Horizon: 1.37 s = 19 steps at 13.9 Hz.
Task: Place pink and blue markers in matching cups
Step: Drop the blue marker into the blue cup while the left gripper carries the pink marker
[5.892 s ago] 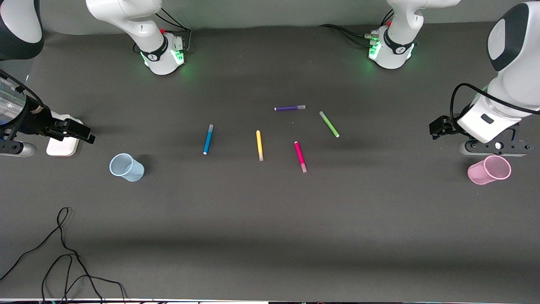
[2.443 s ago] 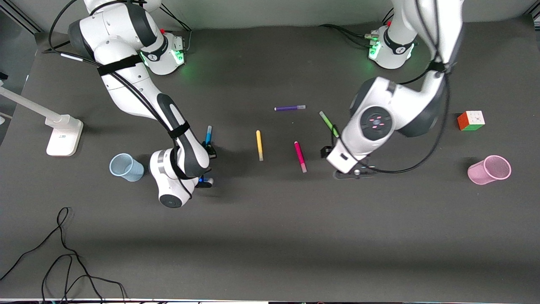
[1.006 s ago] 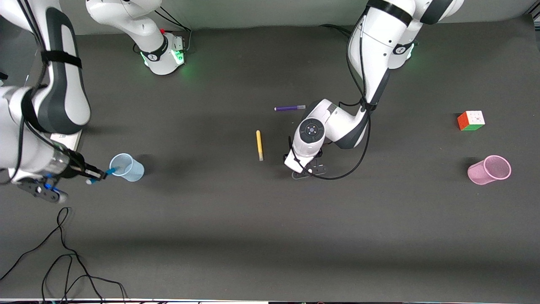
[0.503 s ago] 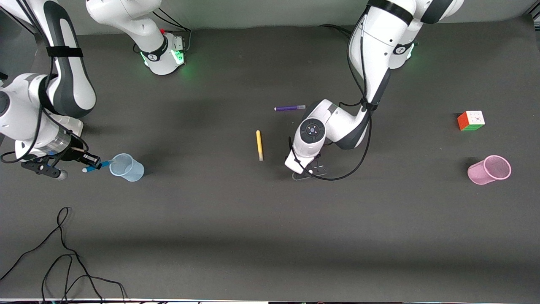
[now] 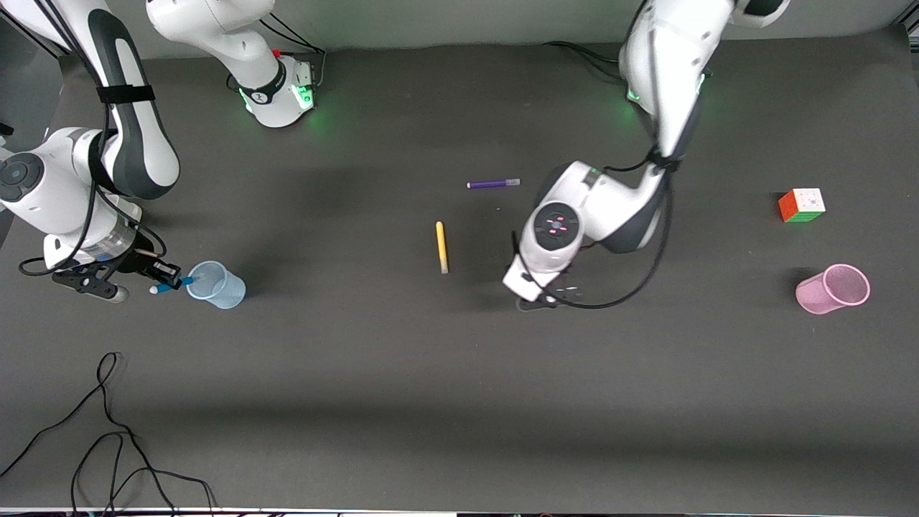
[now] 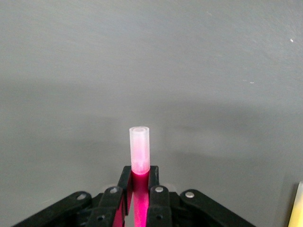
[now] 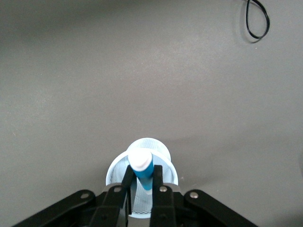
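Note:
My right gripper [image 5: 169, 279] is shut on the blue marker [image 5: 172, 285], which is tilted with one end at the rim of the pale blue cup [image 5: 219, 287]. In the right wrist view the blue marker [image 7: 142, 166] sits between my right gripper's [image 7: 142, 178] jaws, over the mouth of the blue cup [image 7: 161, 147]. My left gripper [image 6: 140, 182] is shut on the pink marker [image 6: 140, 153], whose pale cap sticks out past the jaws. In the front view the left hand [image 5: 543, 296] hides that marker. The pink cup [image 5: 833, 289] stands upright toward the left arm's end of the table.
A yellow pen [image 5: 441, 246] and a purple pen [image 5: 493, 184] lie mid-table beside the left hand; the yellow pen also shows at the edge of the left wrist view [image 6: 298, 208]. A colour cube [image 5: 802, 205] sits farther from the camera than the pink cup. A black cable [image 5: 108, 431] lies near the front edge.
My right gripper has brought the blue marker's end up to the blue cup's rim. My left hand has shifted toward the left arm's end of the table with the pink marker.

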### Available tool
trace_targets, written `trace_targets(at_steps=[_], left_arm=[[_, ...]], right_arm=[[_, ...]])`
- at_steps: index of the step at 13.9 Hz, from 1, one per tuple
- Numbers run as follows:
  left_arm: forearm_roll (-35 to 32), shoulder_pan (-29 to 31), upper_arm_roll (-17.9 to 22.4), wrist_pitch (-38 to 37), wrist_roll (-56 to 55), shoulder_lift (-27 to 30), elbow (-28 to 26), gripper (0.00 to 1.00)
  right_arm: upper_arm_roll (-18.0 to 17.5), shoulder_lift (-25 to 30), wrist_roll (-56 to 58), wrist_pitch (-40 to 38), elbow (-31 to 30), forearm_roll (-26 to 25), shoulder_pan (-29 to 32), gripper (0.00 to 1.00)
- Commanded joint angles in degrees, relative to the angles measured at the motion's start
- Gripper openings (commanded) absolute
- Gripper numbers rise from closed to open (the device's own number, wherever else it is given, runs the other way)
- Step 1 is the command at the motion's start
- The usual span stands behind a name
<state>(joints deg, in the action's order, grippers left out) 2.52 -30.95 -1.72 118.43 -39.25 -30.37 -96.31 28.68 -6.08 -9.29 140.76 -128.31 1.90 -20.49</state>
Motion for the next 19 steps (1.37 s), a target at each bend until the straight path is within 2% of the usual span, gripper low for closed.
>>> trace_targets(at_steps=[1,3,4,6,10,13,15,19], left_arm=[[-0.3,4.5,-0.1,-15.9,8.9,7.2,2.7,0.0],[-0.2,8.5,-0.2,-28.4,14.3,8.8,8.6,0.0],[-0.2,10.2,-0.2,-33.6,17.1,9.4,11.5,0.0],[-0.4,13.6,0.0,-39.5,23.8,11.3,14.4,0.0],[-1.3,23.2,0.1,-42.4,38.7,16.2,14.4,0.0],[-8.0,26.7,0.1,-41.1,53.0,17.5,14.3,0.0],[-9.2,28.1,0.1,-37.4,60.5,18.6,13.9,0.0],[-8.0,36.0,0.1,-25.3,87.3,18.8,12.1,0.0]], right_arm=[[0.2,-0.9,0.6,1.4,-0.9,-0.7,-1.4,0.0],[0.2,-1.4,0.6,1.5,-0.8,-0.7,-1.6,0.0],[0.2,-1.4,0.7,1.4,-0.8,-0.7,-1.6,0.24],[0.3,-1.4,1.5,1.4,-0.8,-0.7,-1.6,0.99],[0.3,-1.2,1.5,0.7,-0.5,-0.7,-1.5,1.0],[0.3,-0.3,1.5,-3.8,0.9,-0.7,-1.5,1.0],[0.3,-0.2,1.6,-9.9,4.3,-0.7,-1.5,1.0],[0.3,-0.1,1.5,-19.9,12.1,-0.7,-1.5,1.0]])
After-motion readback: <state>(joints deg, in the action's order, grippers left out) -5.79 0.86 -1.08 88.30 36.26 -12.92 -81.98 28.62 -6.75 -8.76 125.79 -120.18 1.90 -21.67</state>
